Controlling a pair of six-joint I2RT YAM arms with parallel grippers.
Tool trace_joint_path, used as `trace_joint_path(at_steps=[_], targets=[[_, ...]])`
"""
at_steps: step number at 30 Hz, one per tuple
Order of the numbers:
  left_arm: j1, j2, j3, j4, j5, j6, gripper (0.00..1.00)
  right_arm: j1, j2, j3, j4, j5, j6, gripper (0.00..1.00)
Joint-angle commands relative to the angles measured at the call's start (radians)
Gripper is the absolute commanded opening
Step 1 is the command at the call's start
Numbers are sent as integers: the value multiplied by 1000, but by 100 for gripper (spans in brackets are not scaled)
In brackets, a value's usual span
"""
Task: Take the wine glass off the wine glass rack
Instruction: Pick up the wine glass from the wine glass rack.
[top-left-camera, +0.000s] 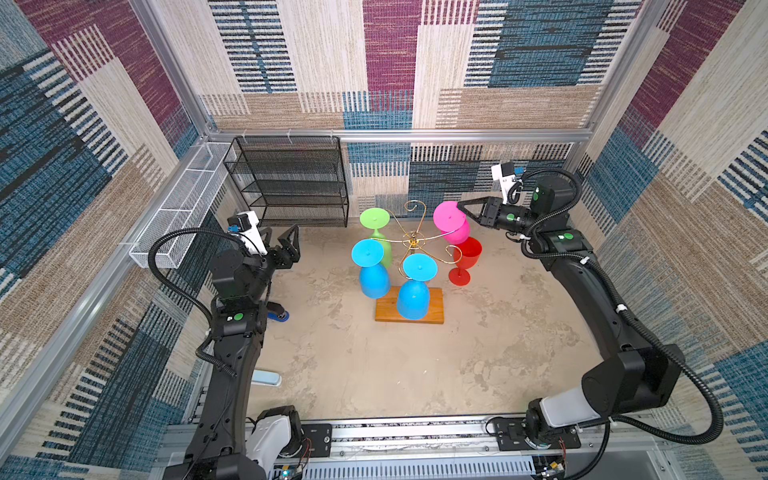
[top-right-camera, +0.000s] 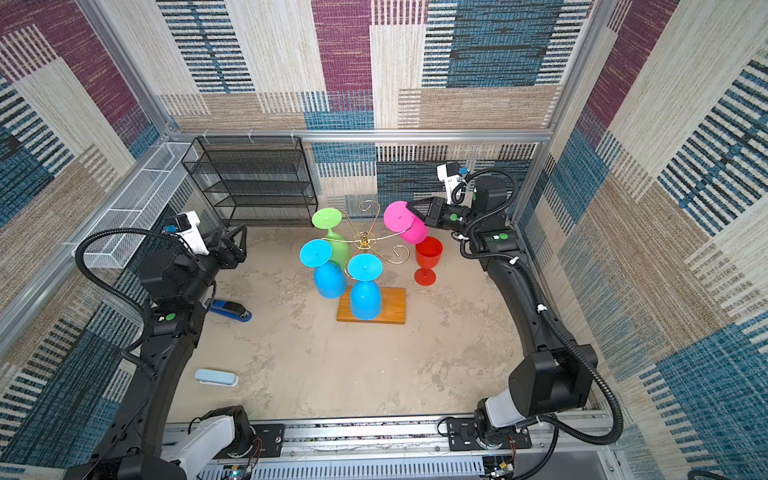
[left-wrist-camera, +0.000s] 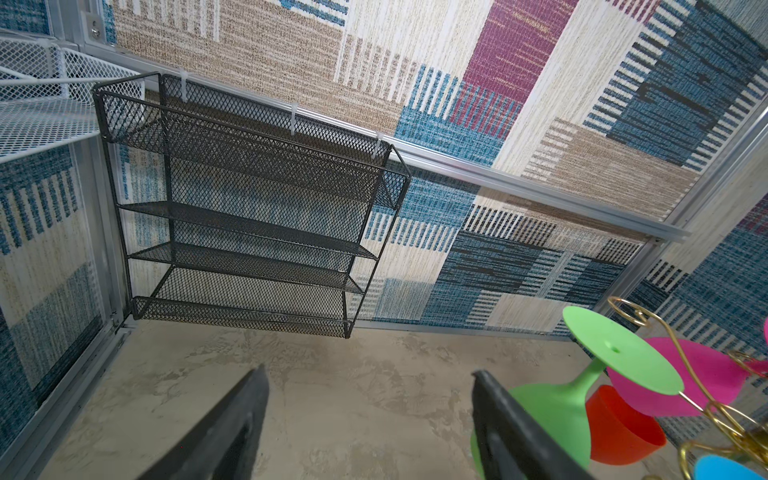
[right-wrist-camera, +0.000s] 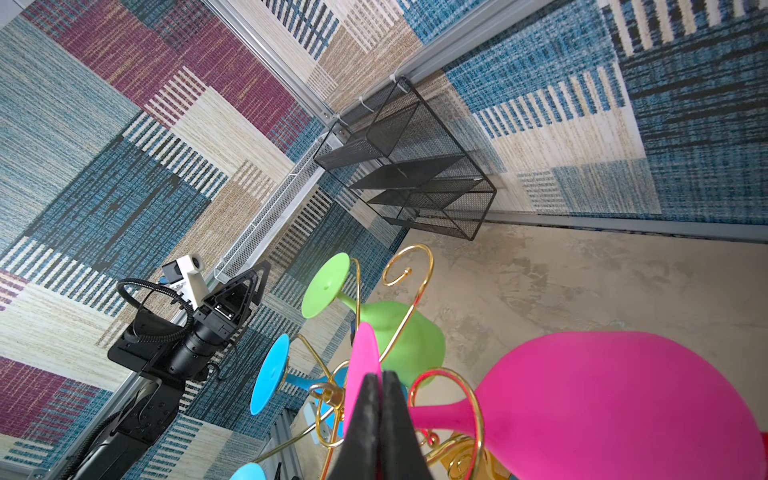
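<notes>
1. Pink is the wine glass (top-left-camera: 451, 220) that is hung upside down and tilted on a far arm of the wine glass rack (top-left-camera: 411, 242), on the right arm's side.
2. Its flat round foot is seen on top of the gold wire, and its bowl is seen below the wire.
3. The right gripper (top-left-camera: 460, 205) is clenched, with finger pressed on finger. The tips are set at the edge of the pink foot, as is also seen in the right wrist view. Whether the thin rim is pinched cannot be told.
4. The rack is made of thin gold wire with curled ends, and it is stood on a wooden base (top-left-camera: 434, 311) on the table (top-left-camera: 374, 365).
5. A green glass (top-left-camera: 376, 220) and two blue glasses (top-left-camera: 368, 253) (top-left-camera: 419, 268) are also hung upside down on it.
6. A red glass (top-left-camera: 467, 253) is stood upright on the table, just beside the rack and under the pink one.
7. The left gripper (left-wrist-camera: 368, 376) is spread wide with nothing held. It is kept well apart from the rack and is pointed at the black mesh shelf (top-left-camera: 291, 183).
8. A white mesh tray (top-left-camera: 183, 208) is seen along the side wall.
9. A dark blue tool (top-right-camera: 230, 311) and a pale blue thing (top-right-camera: 216, 377) are laid on the table near the left arm.
</notes>
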Motion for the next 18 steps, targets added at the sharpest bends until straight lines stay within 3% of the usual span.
trace_joint_path(at_steps=[1,18], targets=[[0,-4,-3,35,9,-11,79,-3,-15,-7,59,-17,32,0],[1,-6,-4,40,9,-16,79,-16,-76,-85,102,-46,67,0]])
